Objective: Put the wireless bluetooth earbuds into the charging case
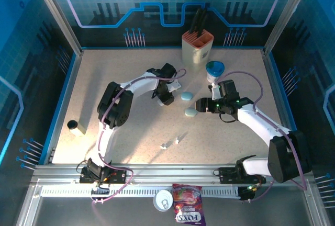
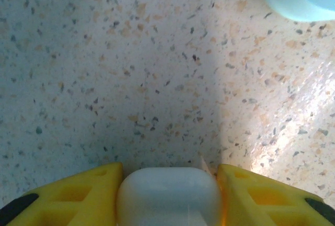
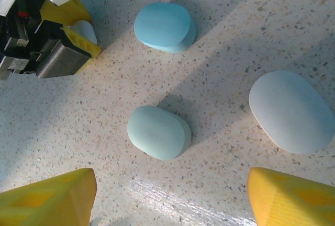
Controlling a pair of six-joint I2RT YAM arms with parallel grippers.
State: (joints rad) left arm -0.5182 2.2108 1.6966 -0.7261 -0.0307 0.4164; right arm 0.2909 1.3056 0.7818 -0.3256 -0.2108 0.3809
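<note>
My left gripper (image 1: 167, 94) (image 2: 168, 183) is shut on a white pebble-shaped charging case (image 2: 168, 197), its yellow fingers (image 2: 78, 197) pressed against both sides of it just above the table. A blue case (image 1: 186, 96) (image 3: 163, 26) and a pale teal case (image 1: 190, 112) (image 3: 158, 132) lie closed on the table. My right gripper (image 1: 201, 104) (image 3: 171, 187) hangs open above the teal case with nothing between its fingers. A larger whitish case (image 3: 290, 111) lies to its right. Two tiny white earbuds (image 1: 165, 145) (image 1: 178, 140) lie nearer the front.
A knife block (image 1: 197, 47) and a blue bowl (image 1: 214, 69) stand at the back. A small black cylinder (image 1: 73, 126) sits at the left edge. A snack bag (image 1: 187, 210) and a white lid (image 1: 163, 200) lie in front of the rail.
</note>
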